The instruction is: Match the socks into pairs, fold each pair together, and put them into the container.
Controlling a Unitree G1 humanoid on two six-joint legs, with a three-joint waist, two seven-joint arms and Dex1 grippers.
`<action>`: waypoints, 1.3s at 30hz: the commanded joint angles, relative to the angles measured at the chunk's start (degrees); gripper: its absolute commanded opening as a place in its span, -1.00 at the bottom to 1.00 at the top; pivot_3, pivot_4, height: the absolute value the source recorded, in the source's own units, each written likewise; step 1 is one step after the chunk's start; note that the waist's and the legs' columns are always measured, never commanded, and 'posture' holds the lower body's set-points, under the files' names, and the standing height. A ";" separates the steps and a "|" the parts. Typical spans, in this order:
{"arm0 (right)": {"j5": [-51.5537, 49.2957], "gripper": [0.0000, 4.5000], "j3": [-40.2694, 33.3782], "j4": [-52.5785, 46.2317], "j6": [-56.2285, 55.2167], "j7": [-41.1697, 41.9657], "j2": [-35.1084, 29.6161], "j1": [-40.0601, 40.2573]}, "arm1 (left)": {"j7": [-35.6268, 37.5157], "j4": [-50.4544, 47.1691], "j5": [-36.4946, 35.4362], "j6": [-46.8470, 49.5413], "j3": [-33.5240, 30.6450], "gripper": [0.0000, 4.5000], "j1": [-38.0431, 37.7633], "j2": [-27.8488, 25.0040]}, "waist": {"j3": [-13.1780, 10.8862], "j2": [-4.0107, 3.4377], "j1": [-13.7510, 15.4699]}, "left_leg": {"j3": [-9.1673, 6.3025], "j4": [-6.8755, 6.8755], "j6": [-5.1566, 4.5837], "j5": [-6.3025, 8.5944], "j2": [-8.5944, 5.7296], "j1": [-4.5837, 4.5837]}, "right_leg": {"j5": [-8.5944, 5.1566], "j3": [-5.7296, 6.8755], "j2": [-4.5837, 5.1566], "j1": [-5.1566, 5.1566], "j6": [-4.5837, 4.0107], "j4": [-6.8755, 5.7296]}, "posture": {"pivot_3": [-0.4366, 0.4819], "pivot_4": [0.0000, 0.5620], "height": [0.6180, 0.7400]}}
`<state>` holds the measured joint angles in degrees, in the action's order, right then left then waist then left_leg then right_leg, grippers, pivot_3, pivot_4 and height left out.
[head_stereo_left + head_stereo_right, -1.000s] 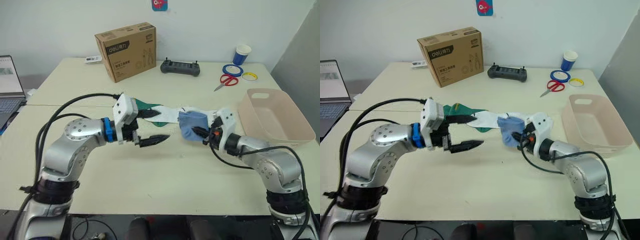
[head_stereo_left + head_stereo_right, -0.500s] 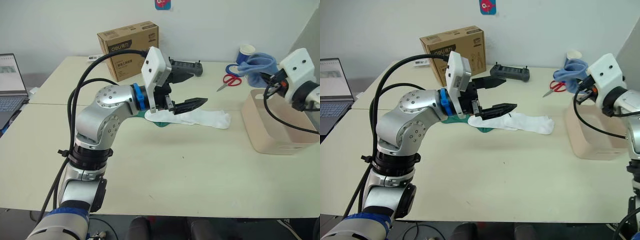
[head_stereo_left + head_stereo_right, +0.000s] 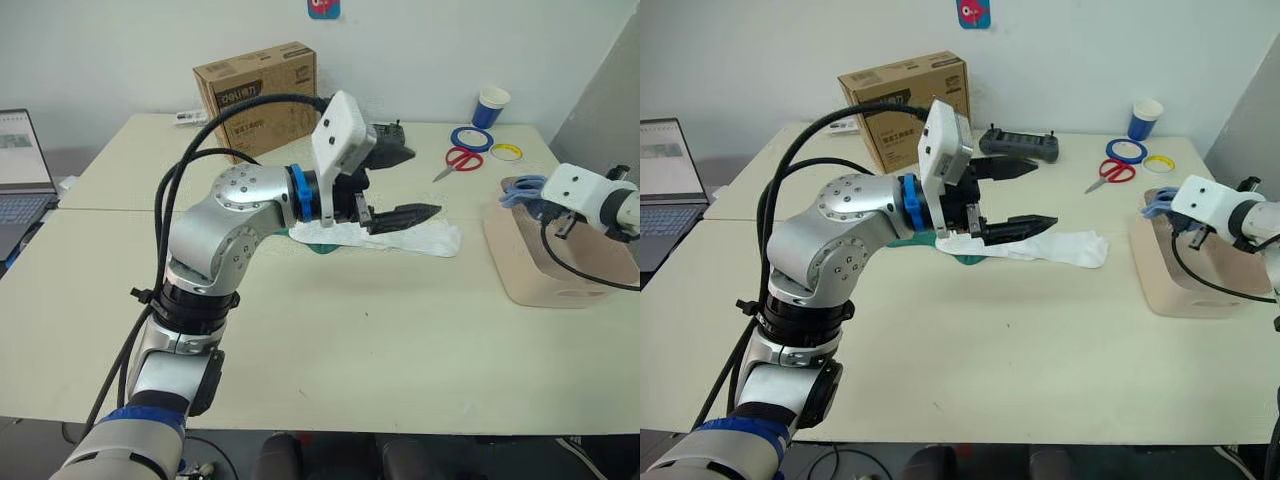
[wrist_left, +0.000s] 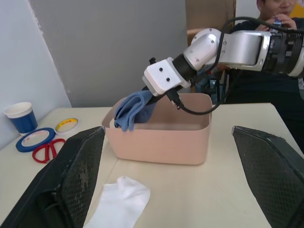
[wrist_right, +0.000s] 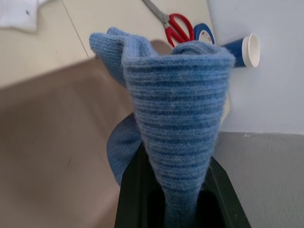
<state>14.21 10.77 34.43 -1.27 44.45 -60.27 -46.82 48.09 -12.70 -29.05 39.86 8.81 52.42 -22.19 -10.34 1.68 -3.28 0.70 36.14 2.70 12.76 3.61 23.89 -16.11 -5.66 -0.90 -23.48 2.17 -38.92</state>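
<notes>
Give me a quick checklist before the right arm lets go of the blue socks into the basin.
1. Right tool shut on the blue socks: ok.
2. Socks over the pink basin: ok; they hang at its rim, partly inside.
3. Basin interior free: ok, nothing else seen inside.
4. Left tool open and away from the basin: ok.
5. White socks on the table, not yet folded: ok for later.
6. Dark green sock under the left arm: mostly hidden, cannot tell.
</notes>
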 commanded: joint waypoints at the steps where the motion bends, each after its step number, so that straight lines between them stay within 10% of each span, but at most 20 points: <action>1: 1.52 -1.00 -0.96 2.11 -2.16 0.92 -1.67 -2.03 | -0.02 -3.22 -0.87 0.69 0.01 0.98 0.39 -0.11 | 0.00 0.00 0.07 | -0.02 0.01 0.03 -0.02 0.00 0.00 | 0.00 0.03 0.00 0.00 -0.01 -0.02 | -0.05 -0.47 1.00; 32: 10.14 -1.00 4.75 13.60 -13.15 5.47 1.71 -1.63 | 3.56 -2.53 0.14 0.62 3.42 0.98 0.78 0.28 | 0.00 -0.03 0.00 | -0.04 0.75 -0.03 0.02 -0.04 -0.05 | 0.10 -0.01 0.05 0.31 0.13 -0.17 | -0.05 -0.47 1.00; 39: 9.10 0.04 3.69 13.11 -12.74 7.64 1.38 -3.43 | 3.62 -2.55 0.40 0.61 3.35 1.00 0.61 0.22 | 0.00 -0.03 -0.01 | -0.04 0.76 -0.03 0.01 -0.04 -0.04 | 0.11 -0.02 0.05 0.32 0.13 -0.17 | -0.05 -0.47 1.00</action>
<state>23.97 16.03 47.93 -14.15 51.71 -57.66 -48.44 51.81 -13.97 -28.80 41.05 12.09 52.45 -22.08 -10.34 1.65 -3.29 0.66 36.90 2.67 12.77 3.56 23.84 -16.00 -5.68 -0.85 -23.16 2.31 -39.09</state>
